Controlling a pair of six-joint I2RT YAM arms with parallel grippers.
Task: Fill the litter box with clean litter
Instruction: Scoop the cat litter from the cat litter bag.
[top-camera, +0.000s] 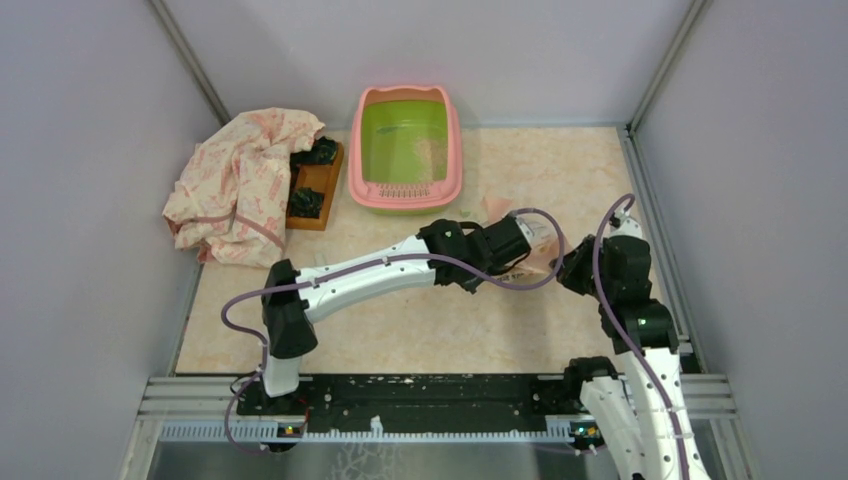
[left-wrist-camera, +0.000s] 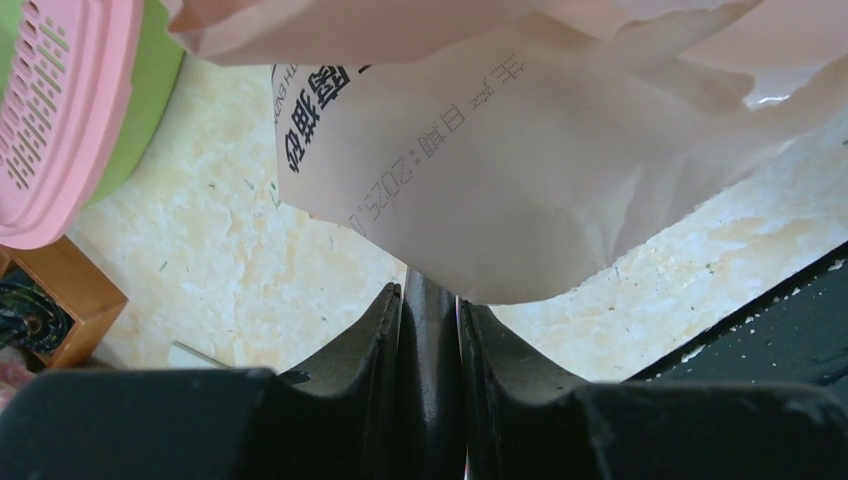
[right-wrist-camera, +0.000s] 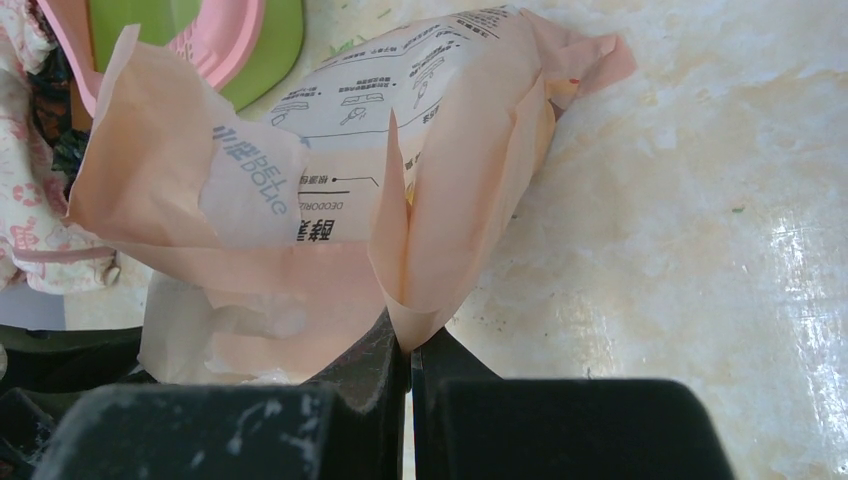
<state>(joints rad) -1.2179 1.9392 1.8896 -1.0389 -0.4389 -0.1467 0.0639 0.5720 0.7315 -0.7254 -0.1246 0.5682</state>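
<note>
A litter box (top-camera: 405, 197) with pink rim and lime-green inside, a peach-pink bag (right-wrist-camera: 470, 130) lettered grey, a cream cloth (top-camera: 240, 175) printed pink, a beige marbled table (top-camera: 420, 330).

From above, the left arm (top-camera: 380, 270) and right arm (top-camera: 625, 285) hide most of the peach bag (top-camera: 496, 208), the litter box (left-wrist-camera: 95, 130) runs off the left wrist view's corner, and the clean litter (top-camera: 430, 155) is too fine to resolve.
</note>
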